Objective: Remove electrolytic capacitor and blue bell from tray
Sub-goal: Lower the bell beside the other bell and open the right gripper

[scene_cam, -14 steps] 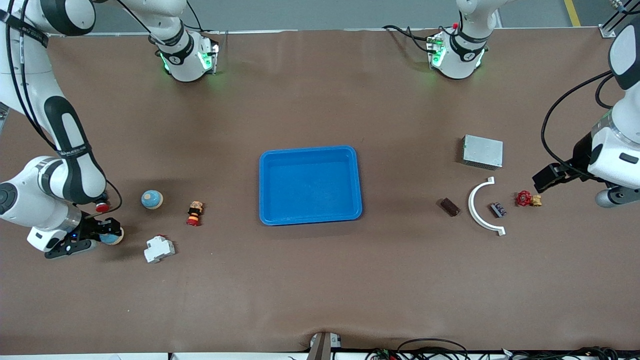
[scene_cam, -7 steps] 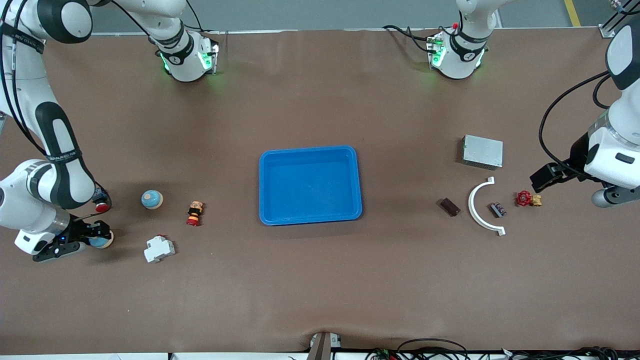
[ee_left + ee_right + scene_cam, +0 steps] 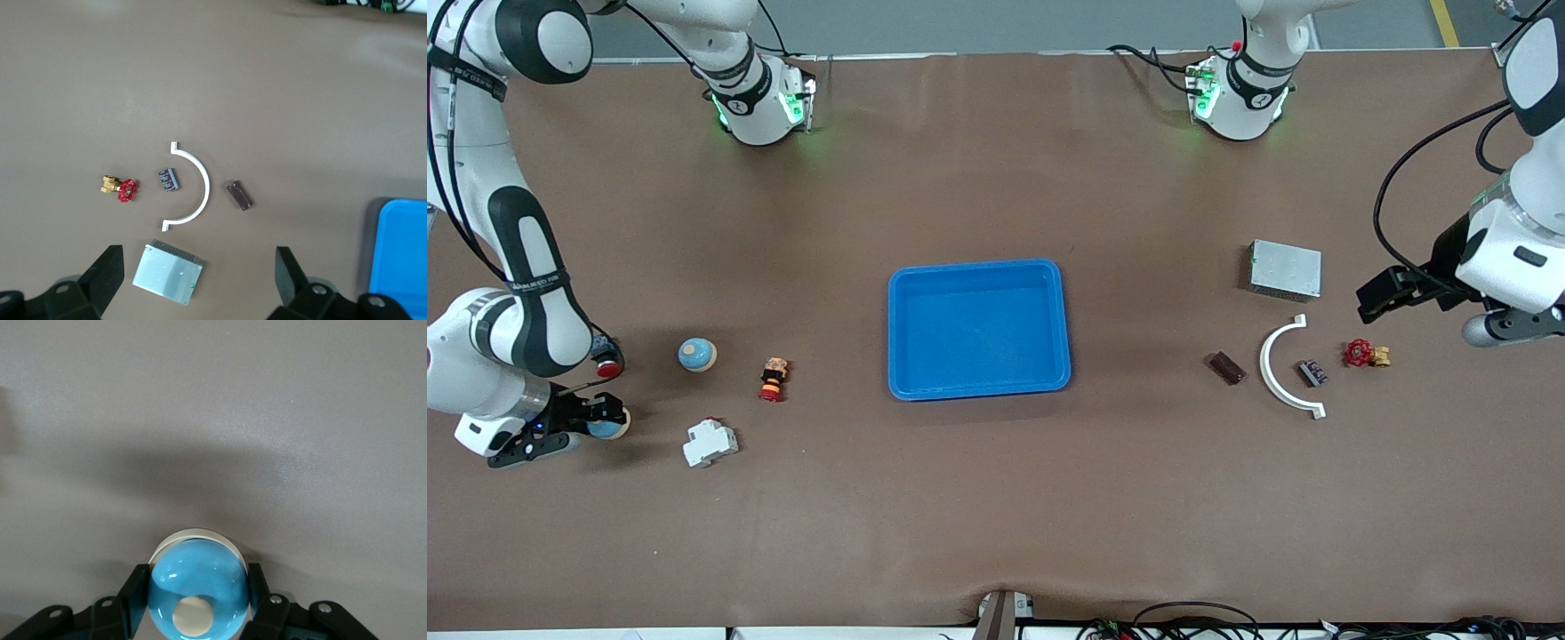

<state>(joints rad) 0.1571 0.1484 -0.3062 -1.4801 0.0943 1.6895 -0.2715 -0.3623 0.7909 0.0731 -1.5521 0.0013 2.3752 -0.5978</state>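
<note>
My right gripper (image 3: 596, 425) is shut on a blue domed bell (image 3: 611, 428) with a white button, low over the table at the right arm's end; in the right wrist view the bell (image 3: 197, 573) sits between the black fingers (image 3: 135, 588). A second blue bell (image 3: 696, 355) stands on the table nearby. A small brown block (image 3: 1225, 367) that looks like the capacitor lies toward the left arm's end, also in the left wrist view (image 3: 239, 196). My left gripper (image 3: 1380, 300) is open and empty above the table beside a silver box (image 3: 1285, 269).
A blue tray (image 3: 978, 389) sits mid-table. Near the bells are a white breaker (image 3: 710, 442) and a red-and-yellow button (image 3: 772, 380). Near the brown block are a white curved strip (image 3: 1276, 373), a dark striped part (image 3: 1312, 373) and a red valve (image 3: 1362, 354).
My right gripper carried the bell toward the right arm's end of the table, then nearly stopped. My left gripper moved away from the red valve, toward the silver box's level.
</note>
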